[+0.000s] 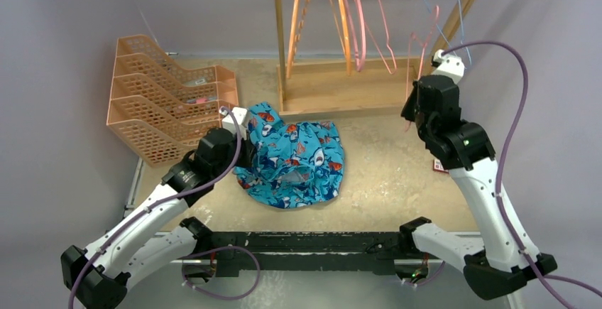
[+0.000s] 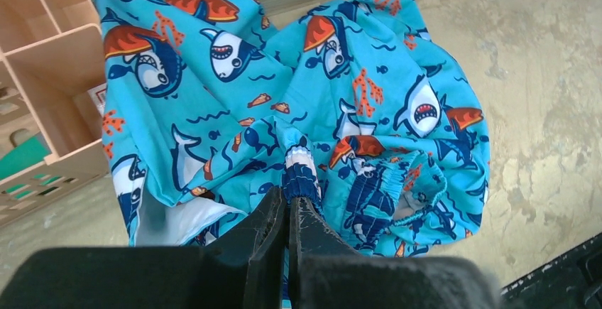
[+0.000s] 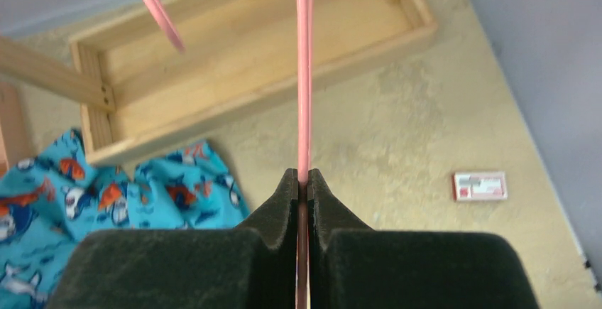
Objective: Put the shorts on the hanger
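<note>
The shorts (image 1: 294,156) lie crumpled on the table, turquoise with sharks and orange fish. My left gripper (image 1: 243,149) is at their left edge. In the left wrist view it (image 2: 287,199) is shut on a bunched fold of the shorts (image 2: 234,110) near the elastic waistband. My right gripper (image 1: 415,116) is raised at the right of the wooden stand. In the right wrist view it (image 3: 303,177) is shut on a thin pink bar of the hanger (image 3: 304,74), which runs straight up from the jaws. The hanger (image 1: 413,60) shows as thin pink lines above that gripper.
Stacked orange trays (image 1: 167,96) stand at the back left, close to the left arm. A wooden rack with a box base (image 1: 341,89) holds orange, pink and light-blue hangers. A small red-and-white card (image 3: 480,185) lies on the table at the right.
</note>
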Robot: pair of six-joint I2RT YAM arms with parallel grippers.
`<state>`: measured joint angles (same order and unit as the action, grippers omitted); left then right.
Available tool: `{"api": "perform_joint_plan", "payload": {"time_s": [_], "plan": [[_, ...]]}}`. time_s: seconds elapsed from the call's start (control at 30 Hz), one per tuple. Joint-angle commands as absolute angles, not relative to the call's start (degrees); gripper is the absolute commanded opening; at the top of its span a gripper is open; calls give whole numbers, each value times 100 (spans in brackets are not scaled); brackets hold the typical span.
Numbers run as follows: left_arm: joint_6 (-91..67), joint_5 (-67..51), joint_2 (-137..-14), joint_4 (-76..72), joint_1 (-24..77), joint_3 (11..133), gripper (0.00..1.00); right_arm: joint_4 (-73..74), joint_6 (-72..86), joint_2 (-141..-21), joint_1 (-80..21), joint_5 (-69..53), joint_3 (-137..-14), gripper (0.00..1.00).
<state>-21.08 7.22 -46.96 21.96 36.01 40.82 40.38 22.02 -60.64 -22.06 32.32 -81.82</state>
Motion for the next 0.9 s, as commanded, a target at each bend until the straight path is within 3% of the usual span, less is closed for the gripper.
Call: {"api": "perform_joint_plan", "payload": {"time_s": [0.0,0.4,0.7,0.87], "plan": [[-2577,1143,-4818,2134,3585,4608,0,4684,2971,-5674,-2188,2655,-7723,0],[-3087,1132,-5663,2376,3512,5535,0,4354,3345,-5088,-2439,249,-5758,0],[-3327,827,-5948,2314,3191,5787,0,4181,4483,-5659,-5167,996,-5883,0],[-3320,825,-5999,2442,3138,5791,0,4416,4673,-5797,-5740,1337,-5998,0]]}}
